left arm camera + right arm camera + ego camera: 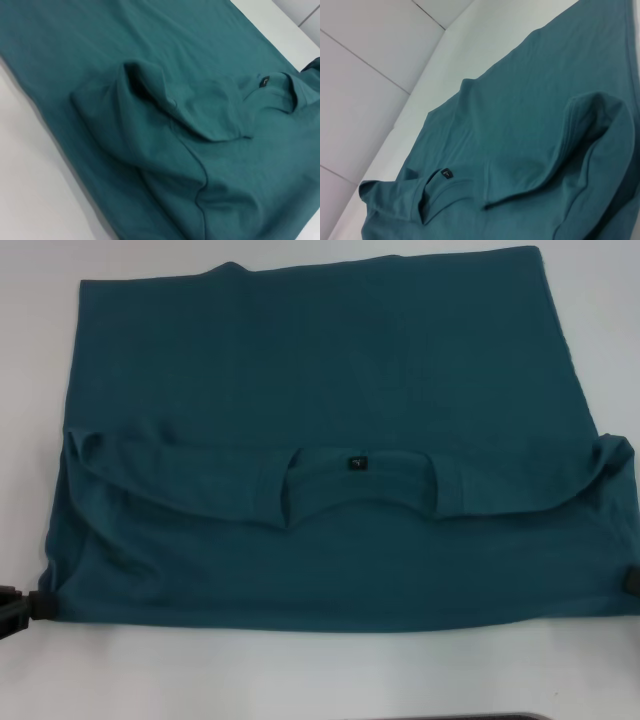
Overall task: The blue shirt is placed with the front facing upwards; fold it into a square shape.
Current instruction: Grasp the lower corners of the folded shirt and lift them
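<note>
Lying spread on the table [300, 680]: the blue shirt [320, 440], long axis crosswise, extending inward from both end effectors; left end effector [22, 608] and right end effector [630, 580] equally near opposite lower corners; left one gripping the shirt; grip state of the right one cannot be told

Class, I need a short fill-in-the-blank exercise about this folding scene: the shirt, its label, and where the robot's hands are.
1. The blue shirt lies on a ____ table.
2. The small neck label is coloured ____.
3. The left hand sits at the shirt's near ____ corner.
4. The right hand shows at the head view's ____ edge.

Missing words: white; black; left; right
</note>
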Controlling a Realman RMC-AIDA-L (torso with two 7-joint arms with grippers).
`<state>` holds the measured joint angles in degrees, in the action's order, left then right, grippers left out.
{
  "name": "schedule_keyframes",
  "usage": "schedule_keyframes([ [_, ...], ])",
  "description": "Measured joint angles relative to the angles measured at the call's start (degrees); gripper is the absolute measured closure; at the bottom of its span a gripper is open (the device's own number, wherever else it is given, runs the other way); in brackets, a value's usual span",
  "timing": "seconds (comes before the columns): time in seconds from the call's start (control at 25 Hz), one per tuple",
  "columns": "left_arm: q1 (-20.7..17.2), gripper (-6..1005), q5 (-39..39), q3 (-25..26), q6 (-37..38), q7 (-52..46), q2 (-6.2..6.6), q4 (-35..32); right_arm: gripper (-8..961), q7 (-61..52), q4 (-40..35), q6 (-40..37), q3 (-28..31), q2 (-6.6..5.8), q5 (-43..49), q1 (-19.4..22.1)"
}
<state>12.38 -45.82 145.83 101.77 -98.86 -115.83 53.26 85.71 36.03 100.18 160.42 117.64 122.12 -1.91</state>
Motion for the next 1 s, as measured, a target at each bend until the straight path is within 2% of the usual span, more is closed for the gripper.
schedule_keyframes([
  [1.0, -0.95, 999, 0.03, 1.48, 2.91, 0.03, 0.0, 0.08, 902, 0.55, 0.36, 1.16, 0.42, 0.04, 0.04, 2.62],
])
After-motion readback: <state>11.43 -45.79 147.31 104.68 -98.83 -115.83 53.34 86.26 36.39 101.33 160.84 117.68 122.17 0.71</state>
